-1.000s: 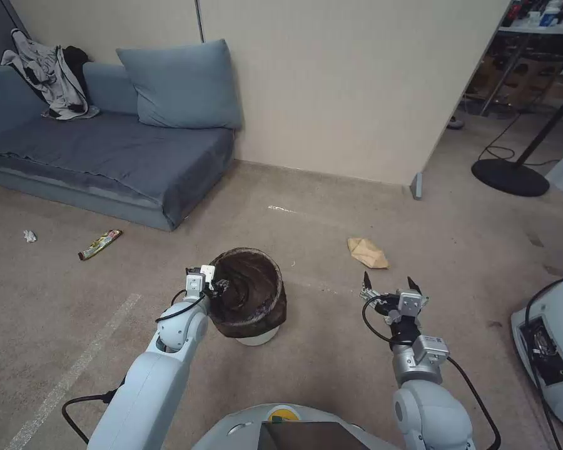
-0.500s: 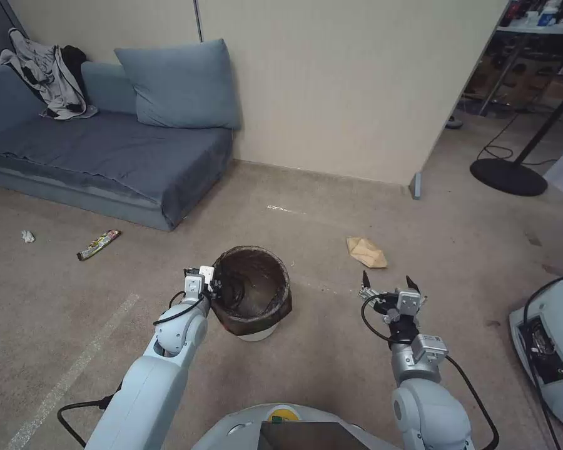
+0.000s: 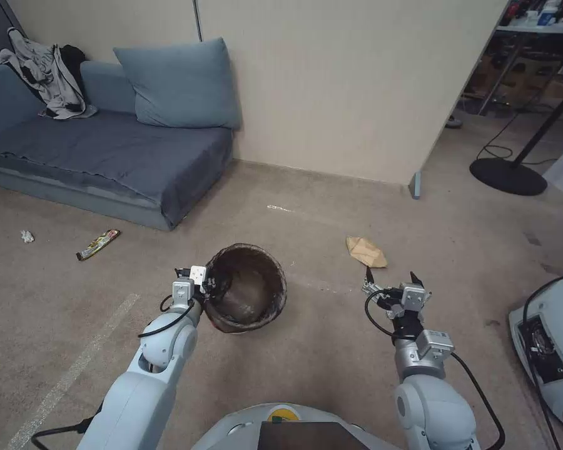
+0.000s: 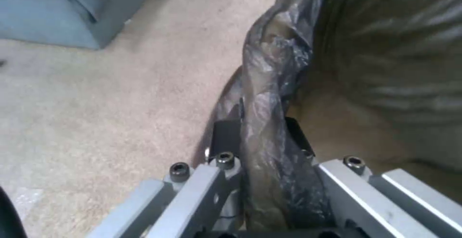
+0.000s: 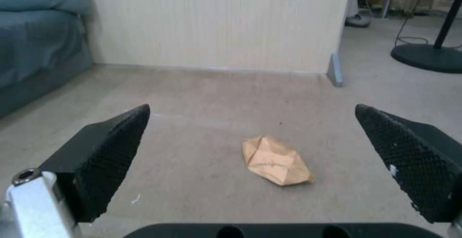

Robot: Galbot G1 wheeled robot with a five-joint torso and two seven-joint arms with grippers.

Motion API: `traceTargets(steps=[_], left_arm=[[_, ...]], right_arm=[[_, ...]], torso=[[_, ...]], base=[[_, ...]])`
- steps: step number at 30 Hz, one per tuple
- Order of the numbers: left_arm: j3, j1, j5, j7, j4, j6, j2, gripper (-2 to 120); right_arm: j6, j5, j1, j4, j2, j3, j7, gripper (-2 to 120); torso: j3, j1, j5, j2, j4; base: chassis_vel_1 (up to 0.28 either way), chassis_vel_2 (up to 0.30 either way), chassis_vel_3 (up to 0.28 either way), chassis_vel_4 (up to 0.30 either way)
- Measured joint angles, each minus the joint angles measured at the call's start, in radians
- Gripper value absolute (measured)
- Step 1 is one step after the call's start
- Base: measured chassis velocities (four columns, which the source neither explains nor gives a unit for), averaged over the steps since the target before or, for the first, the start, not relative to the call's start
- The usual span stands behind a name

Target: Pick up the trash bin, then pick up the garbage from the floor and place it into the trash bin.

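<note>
Firmly clamped on trash bin [image 3: 247, 289] rim, left claw [image 3: 214, 289].

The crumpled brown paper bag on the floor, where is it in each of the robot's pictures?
Head view: the crumpled paper bag lies on the carpet right of the trash bin, just ahead of the open right gripper.
Right wrist view: the bag sits between the two black fingers.
Left wrist view: not in it; the left gripper clamps the bin's rim.
Shared landmark: the grey wall foot.

beige carpet [image 3: 331, 350], tan paper bag [image 3: 366, 252], snack wrapper [image 3: 98, 244]
</note>
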Motion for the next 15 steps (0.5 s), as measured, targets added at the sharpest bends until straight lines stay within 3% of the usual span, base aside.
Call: traceTargets(steps=[4, 10, 15], left_arm=[[-0.016, 0.023, -0.002, -0.004, -0.04, -0.012, 0.001, 4], [-0.051, 0.092, 0.002, -0.004, -0.178, -0.025, 0.001, 4], [-0.061, 0.122, 0.01, -0.004, -0.228, -0.032, -0.005, 4]], right_arm=[[-0.003, 0.001, -0.001, 0.009, 0.0, 0.001, 0.0, 100], [-0.005, 0.002, -0.001, 0.025, 0.0, 0.0, 0.0, 100], [-0.01, 0.002, 0.003, 0.034, 0.0, 0.0, -0.003, 100]], torso=[[0.0, 0.0, 0.0001, 0.0, 0.0], [0.0, 0.0, 0.0003, 0.0, -0.0002], [0.0, 0.0, 0.0002, 0.0, -0.0003]], base=[[0.0, 0.0, 0.0, 0.0], [0.0, 0.0, 0.0, 0.0], [0.0, 0.0, 0.0, 0.0]])
